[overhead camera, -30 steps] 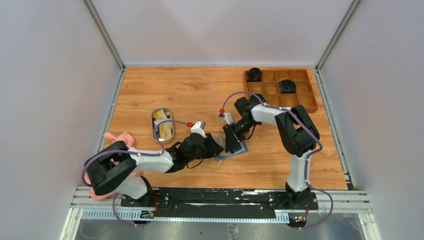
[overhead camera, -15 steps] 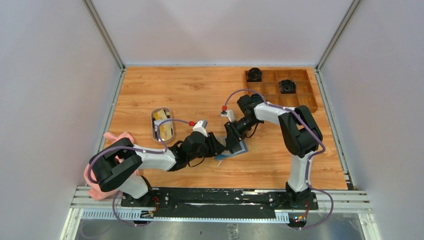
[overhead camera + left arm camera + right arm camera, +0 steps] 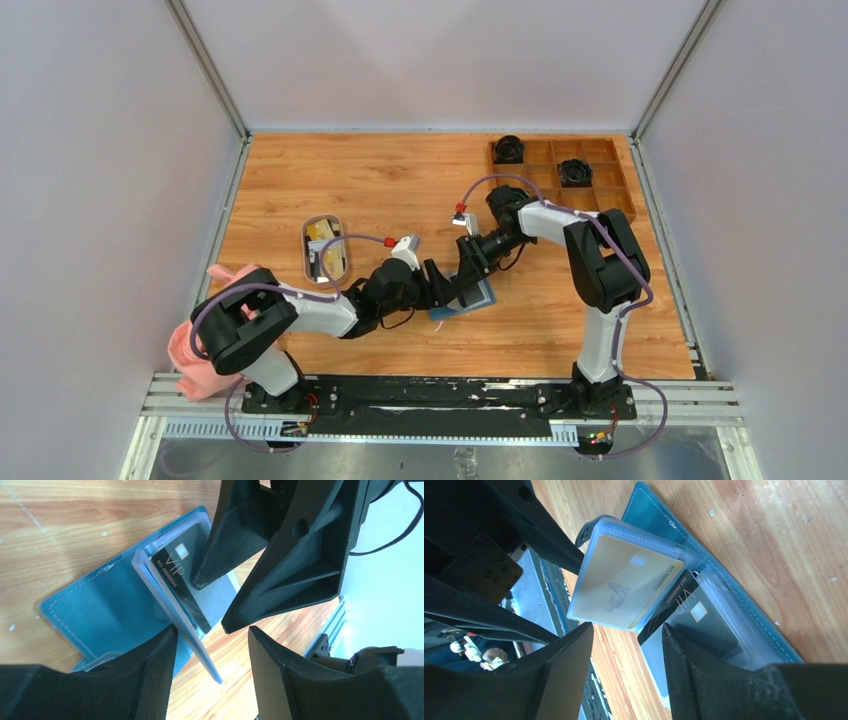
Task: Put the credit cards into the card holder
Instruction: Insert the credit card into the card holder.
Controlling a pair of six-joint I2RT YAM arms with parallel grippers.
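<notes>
Teal and flat, the card holder [image 3: 478, 298] lies open on the wooden worktop [image 3: 380, 180], near the middle, with both arms meeting right over it. The left claw [image 3: 210, 635] is released, its jaws apart with only the thin edge of a clear sleeve [image 3: 165, 605] passing loosely through the gap. The right claw [image 3: 628, 630] is released too, its jaws spread above the pockets and grasping nothing.

The cards look light, stiff and slick. They are likely awkward to lift when flat, so a pinch on a short edge suits them best. The sleeves seem floppy and probably need holding back by their free edge. The holder is light enough to slide, so one claw should pin it.

Only the overhead view shows the oval dish [image 3: 305, 250] well to the left, with more cards [image 3: 322, 232] in it. The left wrist view shows a black card [image 3: 185, 580] seated in a pocket beneath the other claw's tips. The right wrist view alone shows a yellow card [image 3: 624, 585] inside the raised sleeve.
</notes>
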